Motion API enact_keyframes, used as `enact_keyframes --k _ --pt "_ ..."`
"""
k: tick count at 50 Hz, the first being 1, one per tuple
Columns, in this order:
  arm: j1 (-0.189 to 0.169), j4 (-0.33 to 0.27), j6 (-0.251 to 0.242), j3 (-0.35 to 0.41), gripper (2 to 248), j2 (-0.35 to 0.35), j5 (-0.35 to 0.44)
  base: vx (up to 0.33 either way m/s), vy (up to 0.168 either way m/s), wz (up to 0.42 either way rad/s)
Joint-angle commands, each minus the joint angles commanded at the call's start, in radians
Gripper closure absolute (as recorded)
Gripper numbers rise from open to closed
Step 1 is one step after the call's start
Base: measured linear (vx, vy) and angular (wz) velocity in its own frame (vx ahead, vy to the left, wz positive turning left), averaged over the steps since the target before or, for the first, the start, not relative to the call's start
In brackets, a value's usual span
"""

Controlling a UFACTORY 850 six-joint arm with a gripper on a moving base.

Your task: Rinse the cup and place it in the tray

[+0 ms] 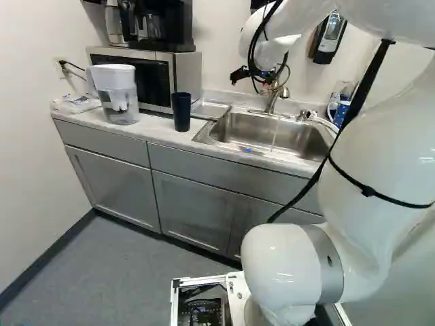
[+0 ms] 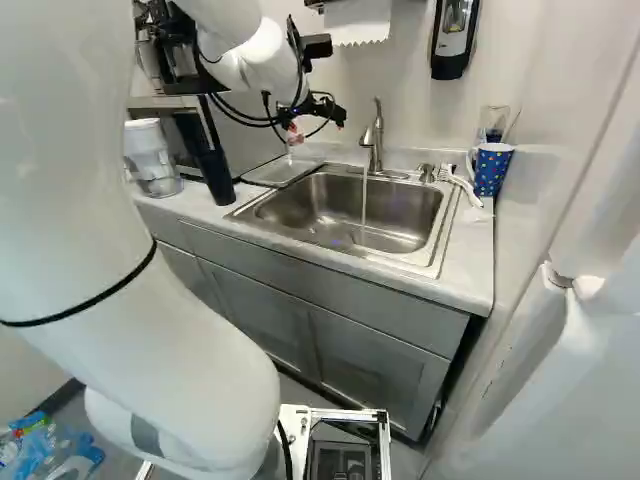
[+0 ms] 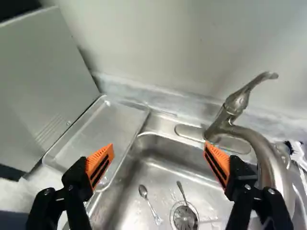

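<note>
My gripper [image 2: 316, 122] hangs over the back left part of the sink, left of the faucet. In the wrist view the gripper [image 3: 159, 160] stands wide open, nothing between its orange pads. A tall dark blue cup [image 1: 181, 112] stands upright on the counter, left of the sink and apart from the gripper. The shallow metal tray [image 3: 103, 125] lies flat beside the sink against the microwave, with nothing on it. Water runs in a thin stream from the faucet [image 2: 375, 137] into the sink [image 2: 290, 213]. Two spoons [image 3: 149, 203] lie on the sink's bottom, one at the drain.
Left of the cup are a water pitcher [image 1: 117, 95] and the microwave [image 1: 153, 76], with a coffee machine [image 1: 155, 26] on top. Right of the sink stand a dotted blue mug [image 2: 492, 168] and a brush [image 2: 462, 183]. A soap dispenser [image 2: 453, 38] hangs on the wall.
</note>
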Motion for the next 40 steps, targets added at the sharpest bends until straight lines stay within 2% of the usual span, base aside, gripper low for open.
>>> enact_keyframes --k 25,40 --pt "-0.024 -0.046 0.0 0.128 3 0.135 -0.263 0.0 0.0 0.0" --pt "-0.066 -0.071 0.0 0.179 3 0.193 -0.42 0.0 0.0 0.0"
